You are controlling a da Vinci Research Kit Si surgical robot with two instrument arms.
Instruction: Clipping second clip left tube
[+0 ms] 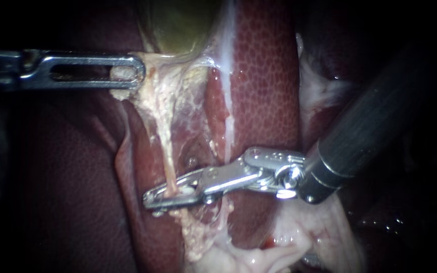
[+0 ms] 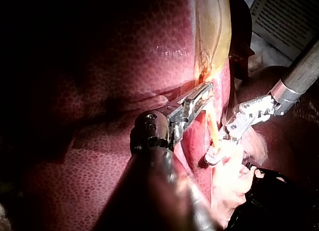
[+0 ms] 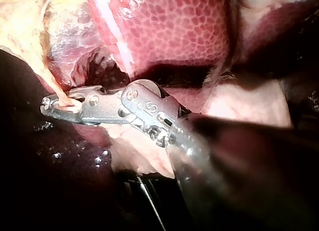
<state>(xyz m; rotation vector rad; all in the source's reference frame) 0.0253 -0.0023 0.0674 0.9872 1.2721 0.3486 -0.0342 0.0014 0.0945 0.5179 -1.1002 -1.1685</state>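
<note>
Now gripping the pale lower edge of the gallbladder (image 1: 183,25) with the left instrument (image 1: 136,71), both slotted jaws pressing together on that tissue and holding it taut. Reaching in from the right with the right instrument (image 1: 153,199), laying its long jaws crosswise over the liver (image 1: 264,76) and around the left tube (image 1: 165,151). Pinching that thin pale tube low down, one jaw touching it from each side, only a narrow gap showing between them. Stretching as a tight strand from the held gallbladder tissue straight down into those jaws, with a whiter strand (image 1: 218,108) lying apart beside it, nearer the right shaft. Entering between the jaws just behind their tips, as seen in the right wrist view, the tips themselves poking out past the tube over dark liver. Standing well apart along the tube, as seen in the left wrist view, the left jaws at its gallbladder end and the right jaws at its far end.
</note>
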